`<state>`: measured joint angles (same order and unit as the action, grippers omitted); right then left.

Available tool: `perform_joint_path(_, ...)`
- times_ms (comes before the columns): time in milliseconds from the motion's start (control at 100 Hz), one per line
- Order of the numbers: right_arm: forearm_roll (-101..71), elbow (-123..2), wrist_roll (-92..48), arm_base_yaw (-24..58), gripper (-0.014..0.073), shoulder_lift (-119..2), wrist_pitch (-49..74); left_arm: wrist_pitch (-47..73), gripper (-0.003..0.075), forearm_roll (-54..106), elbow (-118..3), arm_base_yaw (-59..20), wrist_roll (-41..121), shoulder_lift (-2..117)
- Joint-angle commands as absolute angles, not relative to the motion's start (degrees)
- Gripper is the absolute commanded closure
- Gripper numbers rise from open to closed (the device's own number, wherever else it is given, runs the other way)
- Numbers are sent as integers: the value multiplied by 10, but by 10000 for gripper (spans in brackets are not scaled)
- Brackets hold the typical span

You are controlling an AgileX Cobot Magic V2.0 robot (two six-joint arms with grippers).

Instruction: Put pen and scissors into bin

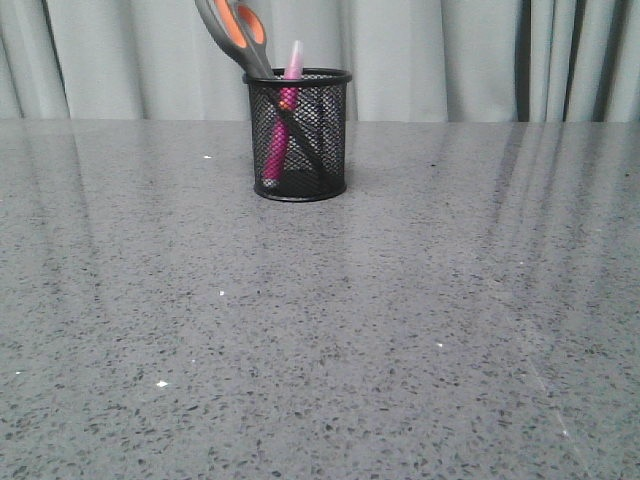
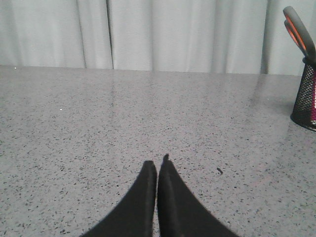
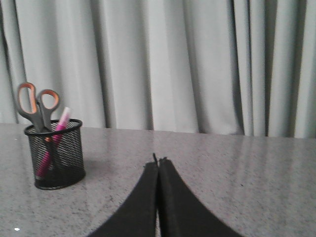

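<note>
looking forward over the bench (image 1: 320, 330), we see a grey speckled stone-like top with a few white flecks and soft streaks of reflected light. behind it hangs a pale grey curtain (image 1: 450, 55) in loose vertical folds that fills the whole back of the room.

the bin (image 1: 298, 135) stands upright toward the far middle of the bench, a little to our left of centre. it is a black wire-mesh cup with a solid rim and base, and we can see through its mesh. the pen (image 1: 280, 125) stands inside it, leaning, its magenta body showing through the mesh and its pale capped end rising just above the rim. the scissors (image 1: 240, 35) are in the bin too, blades down, the dark blades crossing the pen inside the cup. their grey handles with orange-lined loops lean out to the left, well above the rim, and run past the top edge of the front view.

our left gripper (image 2: 157, 168) hovers over bare bench, its black jaws pressed together with nothing between them; the bin sits well off to its side. our right gripper (image 3: 158, 163) has its jaws closed tight and empty as well, apart from the bin.
</note>
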<state>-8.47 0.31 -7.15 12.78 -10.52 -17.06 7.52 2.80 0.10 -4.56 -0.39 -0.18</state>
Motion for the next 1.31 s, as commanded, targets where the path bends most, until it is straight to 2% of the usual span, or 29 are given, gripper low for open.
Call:
perform_joint_path(0,-84,-11,-77,87,651,-90,-161,34,741,33,14,-50,-10,-17)
perform_joint_path(190,-28,-10,-77,24,651,-27,-66,34,741,33,14,-50,-10,-17)
perform_joint_path(350,-21,18,-77,24,651,18,-30,34,741,33,14,-50,-10,-17)
perform_joint_path(580,-17,16,-74,24,651,16,59,34,741,33,14,-50,-10,-17)
perform_joint_path(1300,-8,16,-74,24,651,16,58,34,741,33,14,-49,-10,-17)
